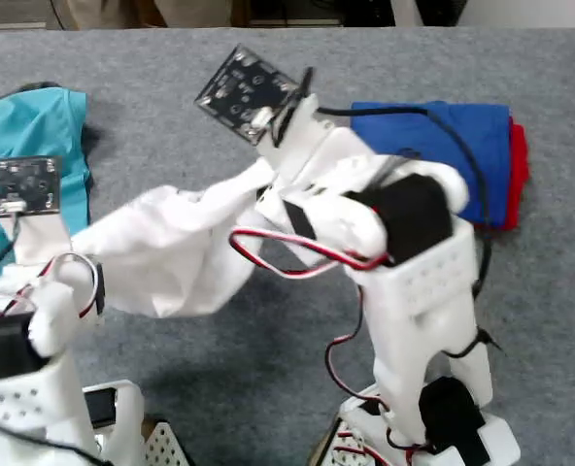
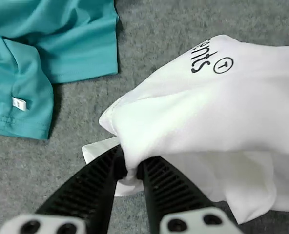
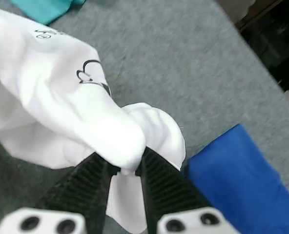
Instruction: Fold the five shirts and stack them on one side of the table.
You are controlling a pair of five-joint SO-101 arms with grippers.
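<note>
A white shirt [image 1: 176, 248] hangs stretched between both arms above the grey table [image 1: 268, 369]. My left gripper [image 2: 130, 173] is shut on one bunched edge of the white shirt [image 2: 208, 107], near the table's left side. My right gripper [image 3: 130, 168] is shut on another bunched edge of the white shirt [image 3: 61, 107], near the middle. A teal shirt [image 1: 25, 131] lies loose at the far left; it shows as the teal shirt [image 2: 42, 53] under the left wrist. A folded blue shirt [image 1: 462, 146] rests on a folded red shirt [image 1: 518, 170] at the right.
The blue shirt [image 3: 242, 190] lies close beside the right gripper. Bare grey table stretches across the back and the front middle. The arm bases and red and white cables [image 1: 297, 262] stand along the front edge.
</note>
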